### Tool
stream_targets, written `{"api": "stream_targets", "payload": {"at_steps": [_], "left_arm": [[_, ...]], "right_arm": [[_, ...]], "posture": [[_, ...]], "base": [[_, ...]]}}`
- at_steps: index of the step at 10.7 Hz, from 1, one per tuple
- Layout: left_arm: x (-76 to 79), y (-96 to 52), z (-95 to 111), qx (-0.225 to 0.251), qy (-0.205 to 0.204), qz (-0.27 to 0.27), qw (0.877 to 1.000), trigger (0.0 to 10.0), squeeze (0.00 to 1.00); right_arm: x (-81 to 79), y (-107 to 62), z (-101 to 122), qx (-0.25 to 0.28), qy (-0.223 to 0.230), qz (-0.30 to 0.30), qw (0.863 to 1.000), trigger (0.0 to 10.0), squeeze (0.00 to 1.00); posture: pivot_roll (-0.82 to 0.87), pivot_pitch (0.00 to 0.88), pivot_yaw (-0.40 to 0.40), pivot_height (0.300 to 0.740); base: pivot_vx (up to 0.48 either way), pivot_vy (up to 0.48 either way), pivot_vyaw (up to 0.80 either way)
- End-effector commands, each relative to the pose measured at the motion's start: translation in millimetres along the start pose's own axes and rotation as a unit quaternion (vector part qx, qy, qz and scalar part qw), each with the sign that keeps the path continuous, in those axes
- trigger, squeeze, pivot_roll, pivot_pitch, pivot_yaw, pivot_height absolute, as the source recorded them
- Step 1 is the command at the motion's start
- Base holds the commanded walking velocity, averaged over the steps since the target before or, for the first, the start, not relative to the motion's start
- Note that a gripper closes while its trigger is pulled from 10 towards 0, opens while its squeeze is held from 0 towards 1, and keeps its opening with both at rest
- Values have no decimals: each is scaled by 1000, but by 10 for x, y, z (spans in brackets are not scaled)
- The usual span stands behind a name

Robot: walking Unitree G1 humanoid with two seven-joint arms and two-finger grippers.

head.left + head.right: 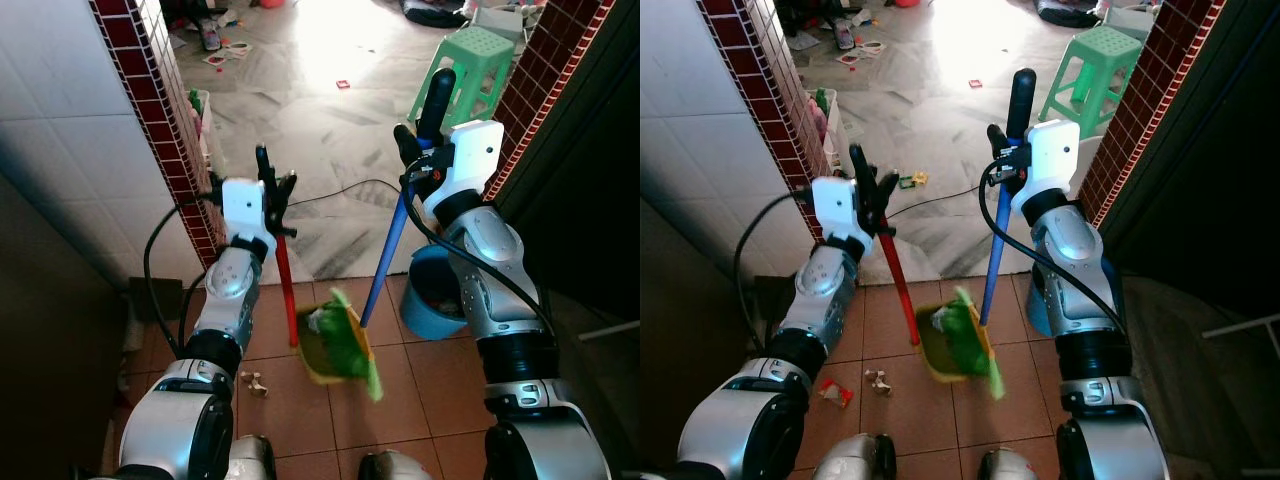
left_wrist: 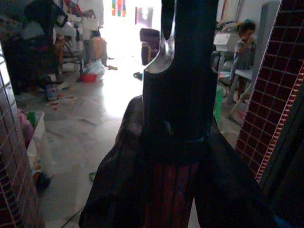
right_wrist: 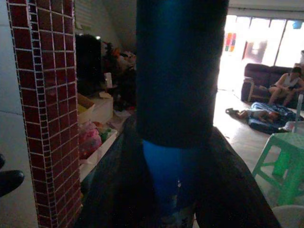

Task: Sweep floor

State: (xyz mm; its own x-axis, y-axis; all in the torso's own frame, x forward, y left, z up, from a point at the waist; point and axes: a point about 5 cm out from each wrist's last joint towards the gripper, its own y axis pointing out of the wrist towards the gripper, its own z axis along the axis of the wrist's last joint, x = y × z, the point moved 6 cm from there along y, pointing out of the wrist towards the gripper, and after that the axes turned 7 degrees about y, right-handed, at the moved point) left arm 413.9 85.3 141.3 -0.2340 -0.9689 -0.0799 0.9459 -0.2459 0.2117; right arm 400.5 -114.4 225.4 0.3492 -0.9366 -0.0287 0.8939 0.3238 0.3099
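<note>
My left gripper (image 1: 272, 192) is shut on the red handle (image 1: 285, 285) of a yellow dustpan (image 1: 330, 352), which rests on the brown tile floor with a small white scrap in it. My right gripper (image 1: 418, 150) is shut on the blue broom handle (image 1: 388, 255) just below its black grip (image 1: 436, 100). The green broom head (image 1: 352, 340) lies over the dustpan's mouth. Small scraps of litter (image 1: 255, 382) lie on the tiles left of the pan. In the left wrist view the red handle (image 2: 172, 194) runs between the fingers; in the right wrist view the blue handle (image 3: 173, 175) does.
Red brick-tiled pillars (image 1: 160, 120) flank a doorway onto a grey floor (image 1: 320, 140). A blue bucket (image 1: 435, 295) stands right of the broom. A green stool (image 1: 470, 65) and a black cable (image 1: 340, 190) are beyond. People sit far off in the room (image 3: 285, 85).
</note>
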Motion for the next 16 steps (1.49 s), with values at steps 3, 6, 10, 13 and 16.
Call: {"api": "stream_targets", "payload": {"at_steps": [3,6,10,13,16], "left_arm": [[-89,57,265,49,-4,19,999,10000,0],[-228,3,473,81,16,31,996,10000,0],[-377,-98,632,94,23,46,994,10000,0],[-330,-191,716,92,21,36,995,10000,0],[-343,-296,796,81,38,27,996,10000,0]], "right_arm": [[6,34,73,13,-14,3,1000,10000,0],[278,-149,71,27,-34,-54,998,10000,0],[341,-324,-144,-4,-1,-77,997,10000,0],[478,-436,-200,-18,-42,-121,992,10000,0],[467,-608,-313,-30,-67,-160,984,10000,0]], "posture": [[-69,0,-5,740],[-62,0,10,740],[-65,0,17,740],[-64,0,15,740],[-41,0,27,740]], "base": [[0,0,0],[0,0,0],[0,0,0],[0,0,0],[0,0,0]]}}
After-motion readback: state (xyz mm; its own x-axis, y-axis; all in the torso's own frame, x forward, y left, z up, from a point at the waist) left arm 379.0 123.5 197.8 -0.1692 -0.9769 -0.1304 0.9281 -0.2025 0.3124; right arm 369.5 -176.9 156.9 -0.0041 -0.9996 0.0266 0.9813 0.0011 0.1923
